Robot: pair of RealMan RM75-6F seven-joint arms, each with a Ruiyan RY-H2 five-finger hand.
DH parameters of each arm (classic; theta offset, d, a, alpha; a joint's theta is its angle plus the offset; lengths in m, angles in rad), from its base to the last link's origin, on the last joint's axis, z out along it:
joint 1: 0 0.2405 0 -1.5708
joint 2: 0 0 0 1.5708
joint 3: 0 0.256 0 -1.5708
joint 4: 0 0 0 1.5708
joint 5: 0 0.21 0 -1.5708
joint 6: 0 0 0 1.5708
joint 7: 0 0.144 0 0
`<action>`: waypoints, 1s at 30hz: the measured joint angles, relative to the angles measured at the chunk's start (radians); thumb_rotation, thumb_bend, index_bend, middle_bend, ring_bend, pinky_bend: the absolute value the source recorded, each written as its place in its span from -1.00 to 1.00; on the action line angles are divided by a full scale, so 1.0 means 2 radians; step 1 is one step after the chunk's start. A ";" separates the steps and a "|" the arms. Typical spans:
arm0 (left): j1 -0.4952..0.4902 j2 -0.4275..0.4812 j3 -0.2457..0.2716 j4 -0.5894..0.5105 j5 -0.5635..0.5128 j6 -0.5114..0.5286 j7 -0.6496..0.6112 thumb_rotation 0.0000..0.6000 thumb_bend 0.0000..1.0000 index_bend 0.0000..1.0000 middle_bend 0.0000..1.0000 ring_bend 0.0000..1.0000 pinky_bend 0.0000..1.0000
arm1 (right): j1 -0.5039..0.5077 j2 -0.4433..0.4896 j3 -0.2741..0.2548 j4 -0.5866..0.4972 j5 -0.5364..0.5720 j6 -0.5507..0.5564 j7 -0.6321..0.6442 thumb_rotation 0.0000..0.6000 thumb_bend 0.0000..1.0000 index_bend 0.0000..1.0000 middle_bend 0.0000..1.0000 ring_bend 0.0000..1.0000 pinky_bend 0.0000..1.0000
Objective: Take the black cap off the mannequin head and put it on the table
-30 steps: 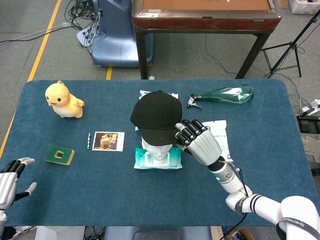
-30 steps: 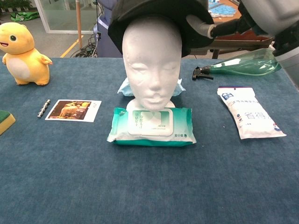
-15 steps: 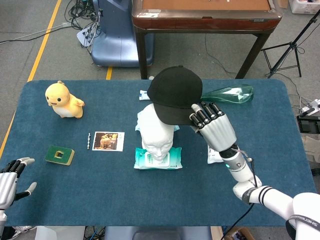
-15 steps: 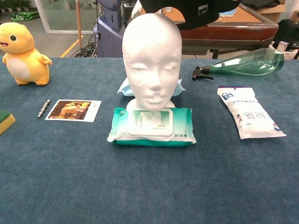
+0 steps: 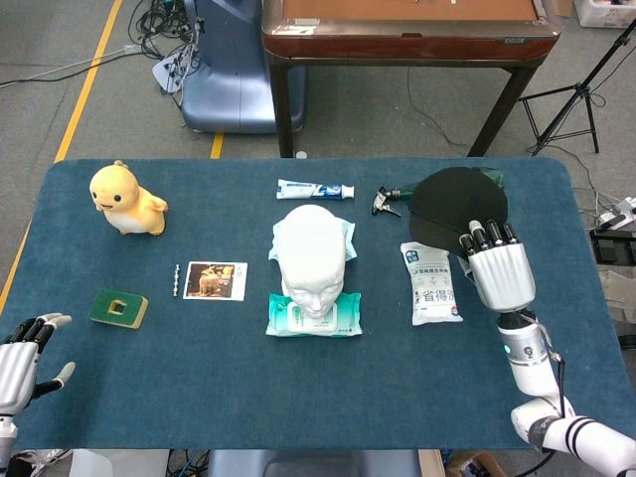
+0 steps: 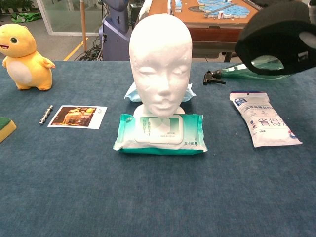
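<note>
Black cap hangs gripped in the raised right robot hand, fingers pointing away.

A robotics lab: blue-clothed table, floor cables, yellow floor tape, tripod stand.

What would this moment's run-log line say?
stage: carrying | right hand: holds black cap above table, right side | mannequin head: bare | left hand: idle, holds nothing

Head view looks steeply down; chest view low, level, sharing the mannequin head.
</note>
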 measured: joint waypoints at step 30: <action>0.000 0.001 -0.001 0.000 -0.003 0.000 0.000 1.00 -0.56 -0.50 -0.53 -0.60 -0.20 | -0.030 0.120 -0.107 -0.211 -0.052 -0.118 0.124 1.00 -1.00 -0.35 -0.33 -0.49 -0.06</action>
